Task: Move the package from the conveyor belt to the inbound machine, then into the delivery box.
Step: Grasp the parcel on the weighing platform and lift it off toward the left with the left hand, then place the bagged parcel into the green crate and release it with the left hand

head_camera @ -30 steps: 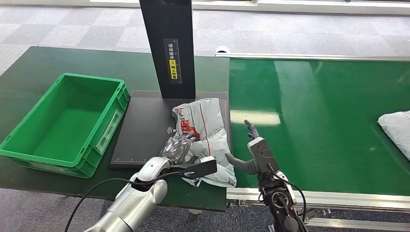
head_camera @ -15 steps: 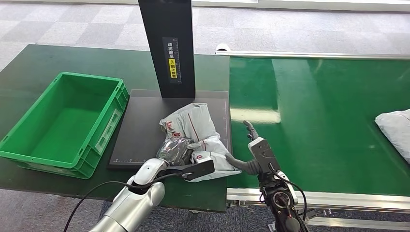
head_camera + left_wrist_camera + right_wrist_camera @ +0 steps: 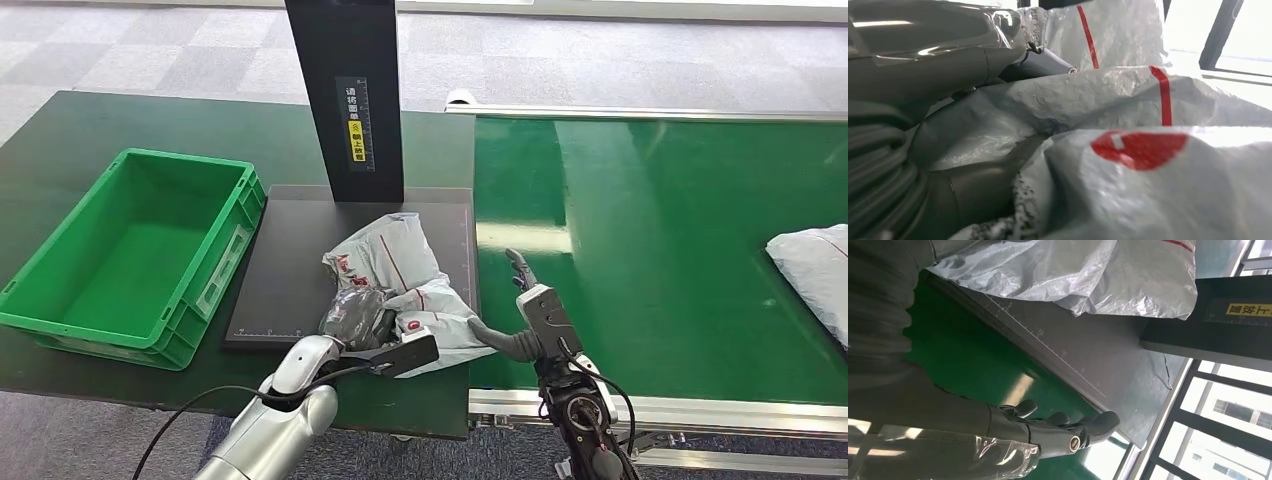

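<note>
A crumpled grey package (image 3: 395,268) with red markings lies on the black plate of the inbound machine (image 3: 290,262), in front of its black column (image 3: 350,100). My left hand (image 3: 355,312) grips the package's near edge; in the left wrist view its thumb (image 3: 938,50) presses into the grey bag (image 3: 1148,190). Just right of the package, over the belt's near left corner, my right hand (image 3: 525,310) is open with fingers extended. The right wrist view has that hand (image 3: 1048,432) apart from the bag (image 3: 1088,275), holding nothing.
The empty green delivery box (image 3: 60,330) stands left of the plate on the dark table. The green conveyor belt (image 3: 650,230) runs along the right side, and a second grey package (image 3: 815,270) lies at its right edge.
My left hand has turned the package a little on the plate, its far end toward the green box. The second package has crept left on the belt. My right hand has barely moved.
</note>
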### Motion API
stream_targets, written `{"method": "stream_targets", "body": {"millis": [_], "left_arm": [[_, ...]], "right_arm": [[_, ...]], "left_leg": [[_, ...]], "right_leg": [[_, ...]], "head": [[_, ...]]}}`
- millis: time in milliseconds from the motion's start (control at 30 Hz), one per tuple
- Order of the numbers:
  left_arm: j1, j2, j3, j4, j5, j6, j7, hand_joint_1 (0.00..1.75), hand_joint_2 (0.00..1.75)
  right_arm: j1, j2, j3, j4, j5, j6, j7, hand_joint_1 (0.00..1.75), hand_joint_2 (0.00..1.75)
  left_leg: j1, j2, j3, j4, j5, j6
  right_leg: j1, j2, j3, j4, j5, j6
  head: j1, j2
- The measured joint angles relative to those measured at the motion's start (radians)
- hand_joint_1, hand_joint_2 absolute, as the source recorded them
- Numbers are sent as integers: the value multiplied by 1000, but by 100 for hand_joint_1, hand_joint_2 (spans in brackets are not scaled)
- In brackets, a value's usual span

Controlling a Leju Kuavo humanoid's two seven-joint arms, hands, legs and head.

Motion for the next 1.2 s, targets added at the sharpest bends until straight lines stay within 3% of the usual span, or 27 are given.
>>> {"method": "stream_targets", "body": {"millis": [200,367,667,767,933,1100,1200], "left_arm": [[47,4,34,-52,122,194,-93,175,175],[86,4,95,-141,230,401,-326,175,175],[112,9,155,-220,243,417,-359,175,175],[122,-3,192,-247,213,417,-430,175,175],[144,-54,352,-366,168,419,-636,175,175],[152,-79,484,-583,93,420,-660,175,175],[145,-85,569,-703,-41,420,-662,175,175]], "right_arm": [[2,-5,0,-1,-16,-6,-11,0,175],[14,-6,0,-4,-28,-28,-24,0,175],[25,-9,0,-8,-33,-33,-29,0,175],[27,-9,0,-9,-35,-37,-30,0,175],[34,-13,0,-9,-49,-51,-40,0,175],[44,-22,0,-8,-65,-65,-55,0,175],[52,-27,0,-9,-70,-73,-61,0,175]], "left_leg": [[0,0,-3,0,0,0],[0,0,-4,0,0,0],[0,0,-4,0,0,0],[0,0,-4,0,0,0],[0,1,-5,0,0,0],[0,1,-5,0,0,0],[0,1,-5,0,0,0]], "right_leg": [[0,0,-3,0,0,0],[0,0,-4,0,0,0],[0,0,-4,0,0,0],[0,0,-4,0,0,0],[0,1,-5,0,0,0],[0,1,-6,0,0,0],[0,1,-5,0,0,0]], "head": [[0,0],[0,0],[0,0],[0,0],[0,0],[0,0],[0,0]]}}
